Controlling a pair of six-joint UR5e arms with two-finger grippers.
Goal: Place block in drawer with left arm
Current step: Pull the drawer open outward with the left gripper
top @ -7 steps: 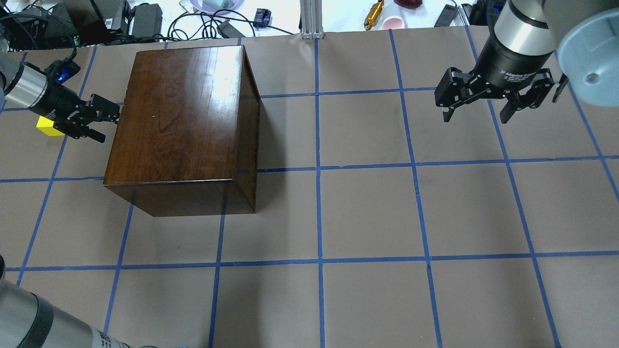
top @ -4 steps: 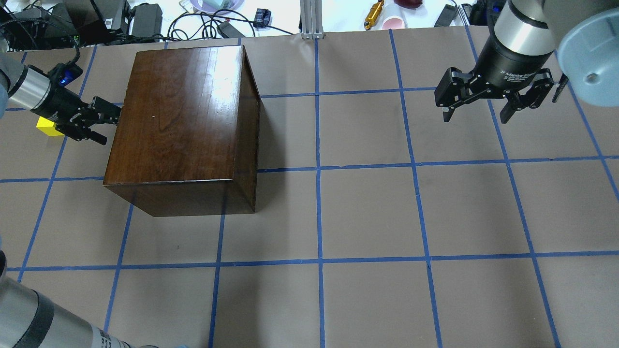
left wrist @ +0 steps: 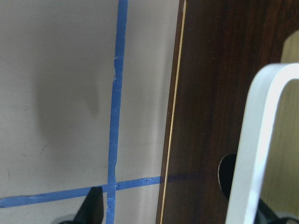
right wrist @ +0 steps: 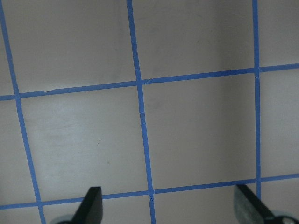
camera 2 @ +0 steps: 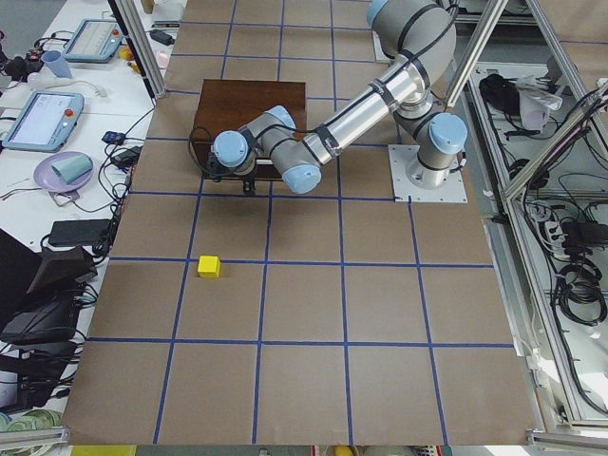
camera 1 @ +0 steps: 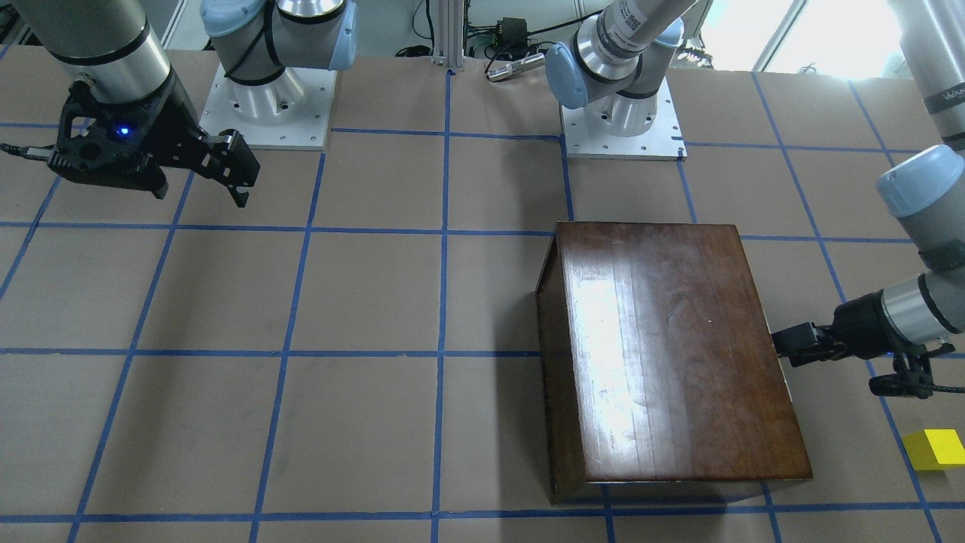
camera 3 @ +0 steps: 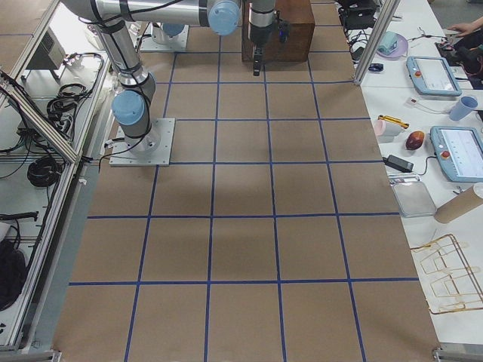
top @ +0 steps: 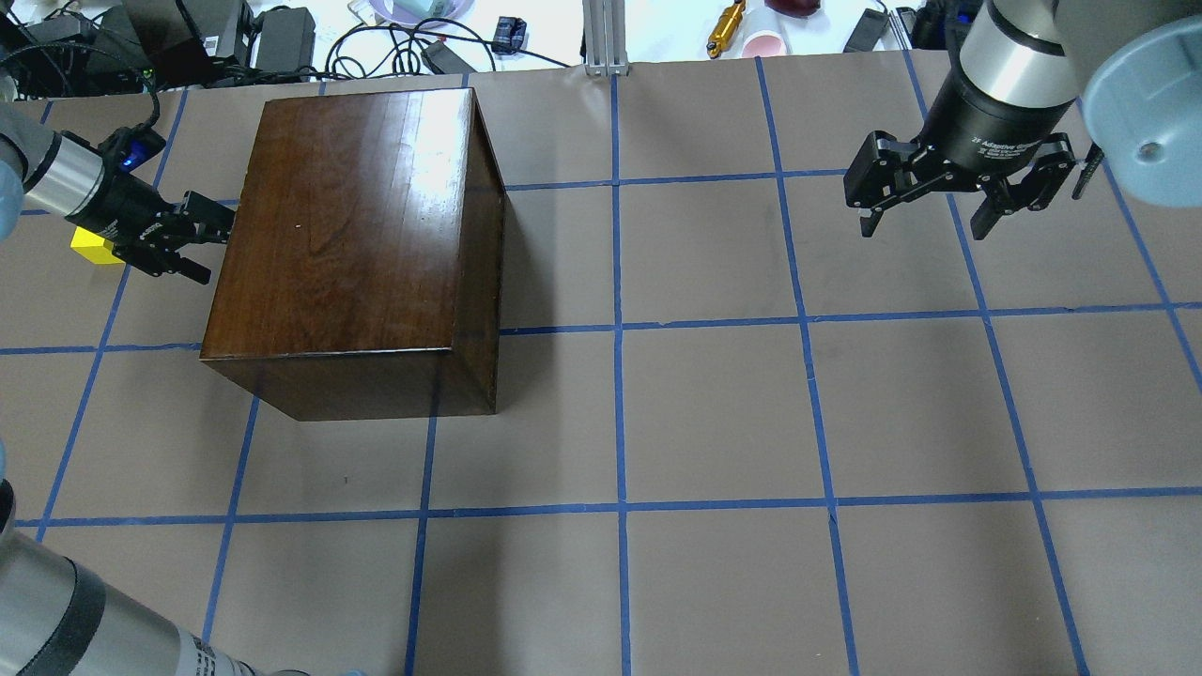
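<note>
The yellow block (top: 89,246) lies on the table left of the dark-brown wooden box (top: 357,225); it also shows in the front view (camera 1: 935,449) and in the left side view (camera 2: 209,267). The drawer is shut, and its dark front panel (left wrist: 205,93) with a pale loop handle (left wrist: 254,140) fills the right half of the left wrist view. My left gripper (top: 214,246) is open at that front panel, with the handle between its fingers (left wrist: 93,207). It holds nothing, and the block is behind its wrist. My right gripper (top: 925,227) is open and empty above the far right of the table (right wrist: 170,207).
Brown paper with a blue tape grid (top: 620,329) covers the table. Cables, adapters and small items (top: 282,38) lie beyond its far edge. The two arm bases (camera 1: 622,128) stand at the robot's side of the table.
My left gripper has crept slightly closer to the box's drawer front, with its wrist turning a little. The block, the box and my right arm have not moved.
</note>
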